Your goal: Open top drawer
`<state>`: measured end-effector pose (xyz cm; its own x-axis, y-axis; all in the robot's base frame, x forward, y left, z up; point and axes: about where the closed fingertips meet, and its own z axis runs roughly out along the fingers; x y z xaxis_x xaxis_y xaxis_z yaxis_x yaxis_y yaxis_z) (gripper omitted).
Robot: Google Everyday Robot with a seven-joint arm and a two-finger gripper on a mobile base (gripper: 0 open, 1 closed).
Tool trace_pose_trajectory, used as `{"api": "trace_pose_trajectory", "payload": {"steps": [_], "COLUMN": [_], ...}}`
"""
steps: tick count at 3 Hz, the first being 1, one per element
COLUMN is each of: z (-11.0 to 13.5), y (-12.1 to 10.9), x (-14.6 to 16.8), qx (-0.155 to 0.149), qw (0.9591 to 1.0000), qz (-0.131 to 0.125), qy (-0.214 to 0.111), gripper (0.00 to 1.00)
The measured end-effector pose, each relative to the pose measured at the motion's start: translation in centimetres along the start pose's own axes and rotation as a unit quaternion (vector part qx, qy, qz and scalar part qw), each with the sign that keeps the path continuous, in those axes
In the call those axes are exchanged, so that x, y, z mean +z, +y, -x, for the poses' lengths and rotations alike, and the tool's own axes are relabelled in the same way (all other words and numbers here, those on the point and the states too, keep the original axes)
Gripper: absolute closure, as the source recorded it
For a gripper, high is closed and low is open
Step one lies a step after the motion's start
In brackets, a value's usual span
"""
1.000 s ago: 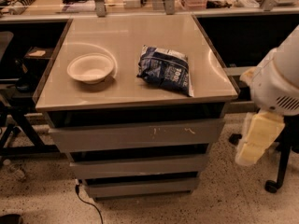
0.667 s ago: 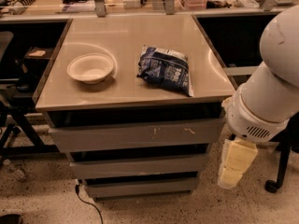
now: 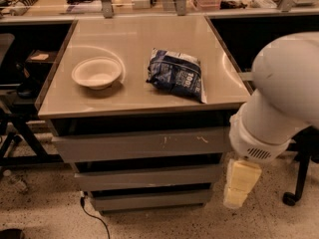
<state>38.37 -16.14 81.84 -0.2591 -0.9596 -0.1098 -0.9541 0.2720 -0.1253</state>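
Tool (image 3: 241, 184) low beside cabinet (image 3: 134, 92) right side, top drawer (image 3: 124, 146) closed

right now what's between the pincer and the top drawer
Nothing: in the camera view the pincer hangs low, right of the top drawer, bare gap between.

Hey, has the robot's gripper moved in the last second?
Yes. The gripper has dropped and shifted left: it was level with the top drawer, out to its right, and now hangs below that level, just by the drawer's right end.
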Motion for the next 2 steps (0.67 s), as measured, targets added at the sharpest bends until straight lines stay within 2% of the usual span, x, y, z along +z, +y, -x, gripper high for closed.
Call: {"api": "trace_pose_trajectory", "payload": {"steps": [1,2], "z": [1.3,3.1], "y": [0.0,-1.2], "x": [4.2,6.7], "qx": [0.000,-0.005], "qw": [0.9997,0.9991], "qz": [-0.015,-0.032], "qy": [0.022,0.028], "gripper": [0.00,0.00]}}
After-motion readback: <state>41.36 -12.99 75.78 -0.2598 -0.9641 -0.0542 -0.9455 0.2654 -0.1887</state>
